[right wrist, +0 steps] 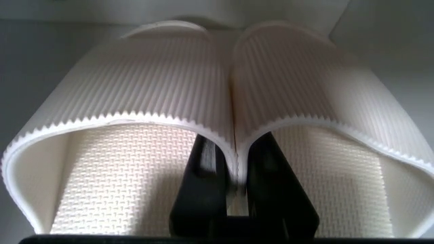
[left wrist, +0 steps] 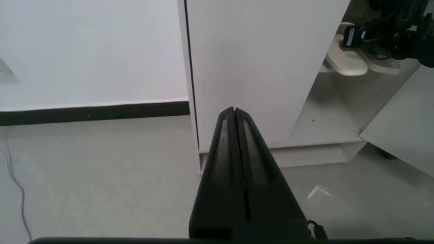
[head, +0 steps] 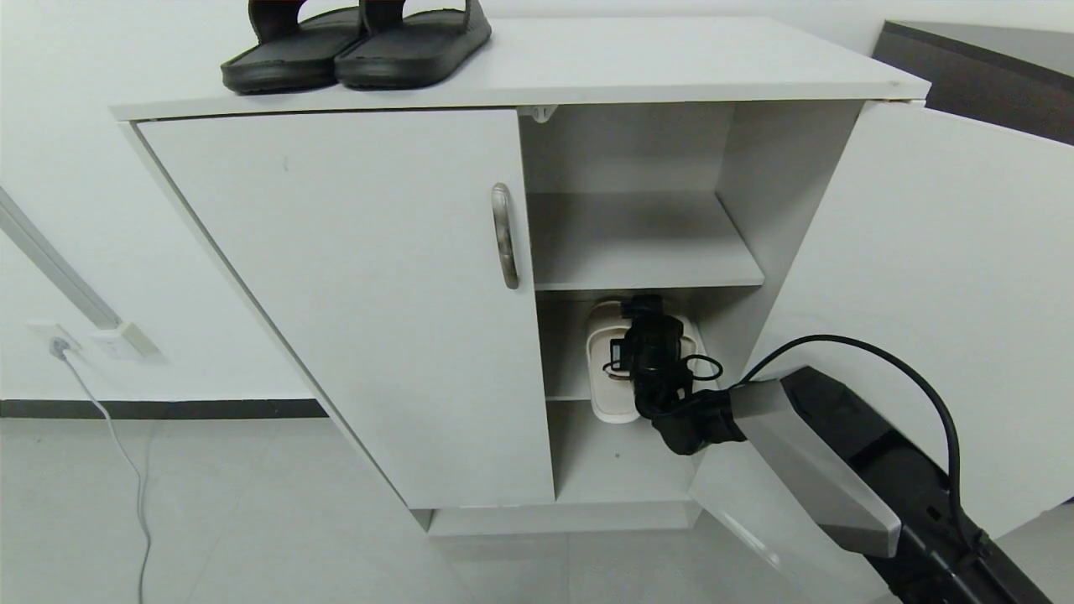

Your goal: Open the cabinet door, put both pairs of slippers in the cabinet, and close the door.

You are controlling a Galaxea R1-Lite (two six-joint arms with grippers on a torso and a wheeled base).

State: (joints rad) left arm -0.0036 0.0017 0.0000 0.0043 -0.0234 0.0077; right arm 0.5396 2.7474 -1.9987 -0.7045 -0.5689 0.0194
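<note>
White flooring is running under a white cabinet point(head: 671, 63) in the head view, its left door point(head: 336, 294) sitting closed and its right door point(head: 940, 294) hanging wide. Black slippers point(head: 352, 50) are resting on top. White slippers point(head: 606, 390) are lying on the lower shelf point(head: 564, 387), heels at its front edge, with the right gripper point(head: 644, 315) on them. From the left wrist, I am seeing the left gripper point(left wrist: 234, 115) pressed together on nothing, hovering before the closed door. From the right wrist, its fingers point(right wrist: 207, 176) are pinching both slippers' inner strap edges.
</note>
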